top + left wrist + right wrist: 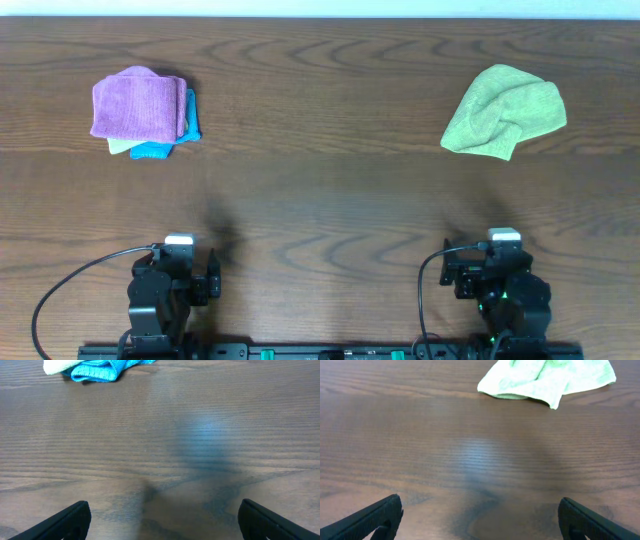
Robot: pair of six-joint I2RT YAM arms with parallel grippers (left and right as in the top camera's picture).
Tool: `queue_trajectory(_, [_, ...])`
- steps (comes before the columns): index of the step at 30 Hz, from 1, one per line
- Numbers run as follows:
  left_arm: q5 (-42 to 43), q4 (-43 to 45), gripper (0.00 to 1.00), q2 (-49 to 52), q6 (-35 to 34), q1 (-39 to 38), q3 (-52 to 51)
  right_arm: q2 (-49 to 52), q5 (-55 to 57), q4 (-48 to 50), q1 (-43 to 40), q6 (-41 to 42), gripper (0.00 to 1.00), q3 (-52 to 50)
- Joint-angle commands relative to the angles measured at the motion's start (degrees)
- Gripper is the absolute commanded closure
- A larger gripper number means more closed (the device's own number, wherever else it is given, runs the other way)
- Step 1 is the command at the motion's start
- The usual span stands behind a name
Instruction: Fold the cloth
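Surface of the bench (320, 200): dark brown with wavy wood grain throughout. The cloth (503, 112) is plain lime green, with no pattern visible. The purple cloth (138, 103) is uniform lilac-purple. The teal cloth (190, 118) beneath it is bright turquoise. A pale cream-green layer (120, 146) shows at the stack's edge. The left hand (165, 516) and right hand (481, 512) have black fingers.

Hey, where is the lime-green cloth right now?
In the overhead view the cloth lies crumpled at the far right of the table, ahead of the right end effector, far from the purple cloth at far left.
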Motion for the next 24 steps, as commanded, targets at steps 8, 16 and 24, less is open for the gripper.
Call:
queue_trajectory(8, [-0.42,-1.09,0.05,-0.42,0.79,-0.15,-0.7,10.75,1.88,0.63,-0.98,6.62,0.01,9.84])
queue_trajectory(16, [-0.42,-1.09,0.05,-0.42,0.79,-0.15,-0.7,28.55,5.44,0.76,-2.84,11.41,0.01,24.28])
queue_trajectory(24, [-0.42,-1.09,0.05,-0.42,0.79,-0.15,-0.7,48.13,6.73,0.76,-8.28,14.14,0.01,40.92])
